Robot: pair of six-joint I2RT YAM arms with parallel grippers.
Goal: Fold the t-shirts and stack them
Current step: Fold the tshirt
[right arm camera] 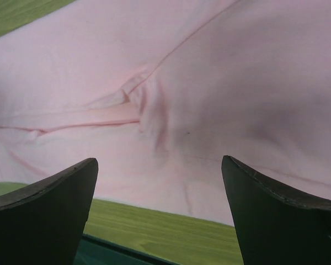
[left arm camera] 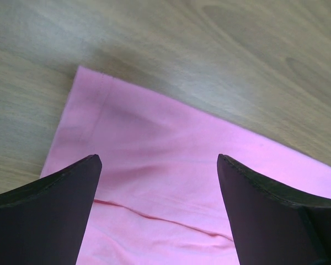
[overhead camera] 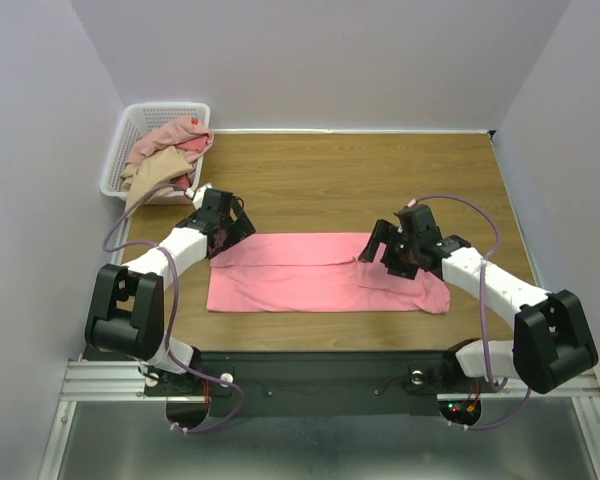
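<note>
1. Currently the pink t-shirt (overhead camera: pixel 320 272) lies flat on the table (overhead camera: pixel 360 180) between both arms, folded into a long strip, with its right end slightly rumpled
2. Over the strip's left end the left gripper (overhead camera: pixel 220 225) hangs with jaws spread wide and nothing in them; over the right end the right gripper (overhead camera: pixel 390 245) is the same, jaws wide apart and empty
3. Heaped in the white basket (overhead camera: pixel 130 125) at the far left corner: the other t-shirts (overhead camera: pixel 165 155)
4. Handling guess: light, limp cotton that drapes and slides on the wood, not fragile; pinch both layers at the end corners or along a hem, and lift both ends together so the fold doesn't skew
5. No brand, label or print readable on any shirt
</note>
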